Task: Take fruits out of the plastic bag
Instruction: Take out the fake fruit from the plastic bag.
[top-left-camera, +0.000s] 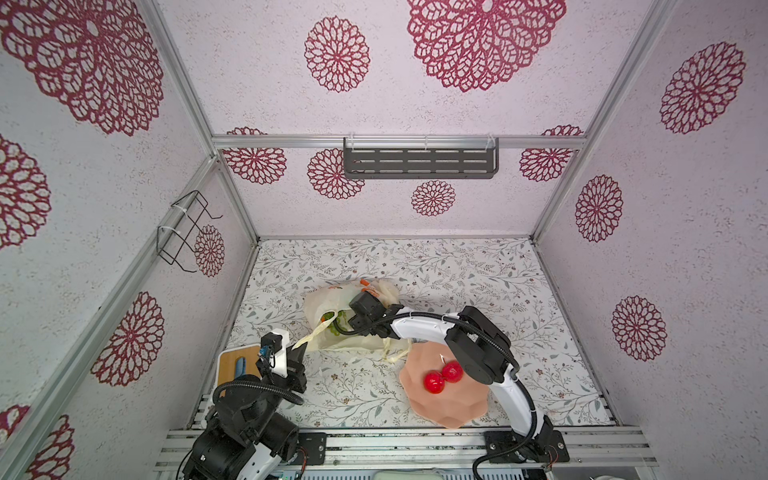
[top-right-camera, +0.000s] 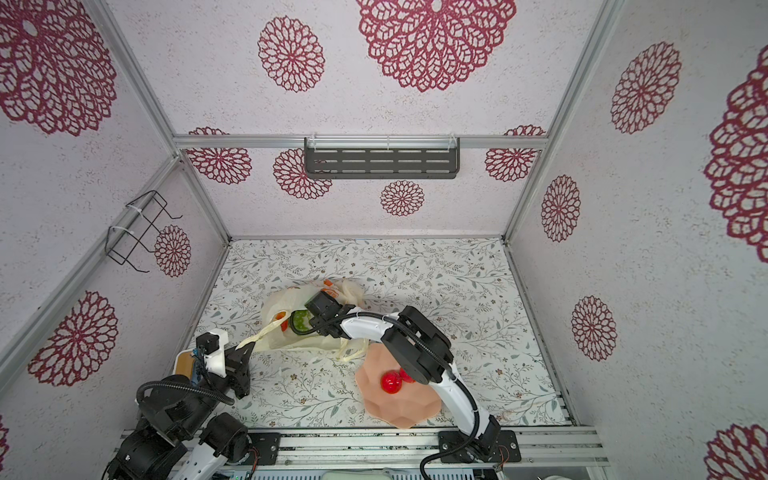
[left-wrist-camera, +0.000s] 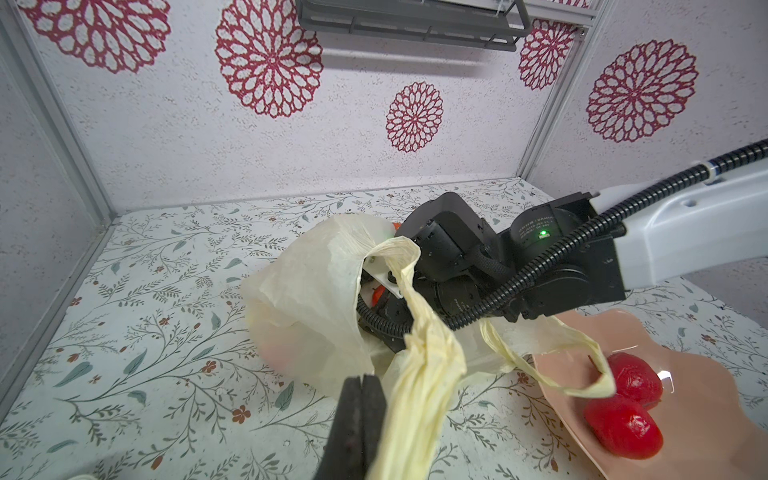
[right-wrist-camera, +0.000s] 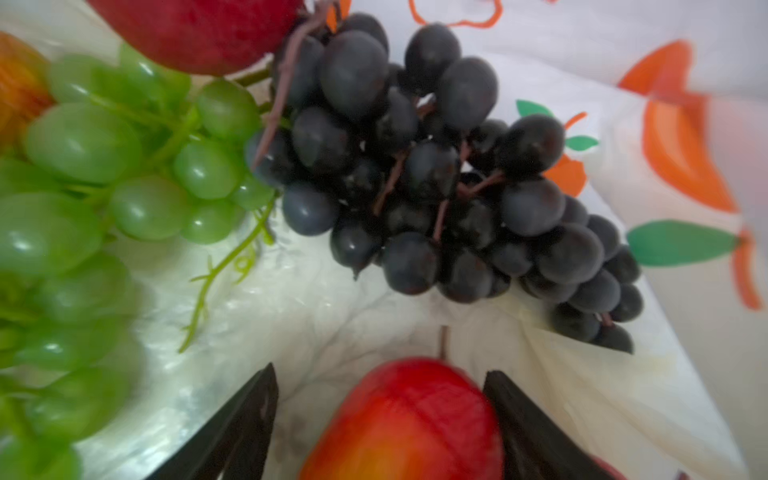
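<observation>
Mostly hidden: right end effector (right-wrist-camera: 380, 370) inside plastic bag (top-left-camera: 324, 301) | mango (right-wrist-camera: 407, 424) cropped, blurred

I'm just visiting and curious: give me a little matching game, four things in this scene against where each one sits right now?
Things:
1. red apples
2. dark grapes
3. bag handle
4. red-yellow fruit

Places:
A. pinched in the shut left gripper
B. between the fingers of the open right gripper
C. in the pink bowl
D. inside the plastic bag, beside the green grapes

Pairs: 1-C, 2-D, 3-A, 4-B
</observation>
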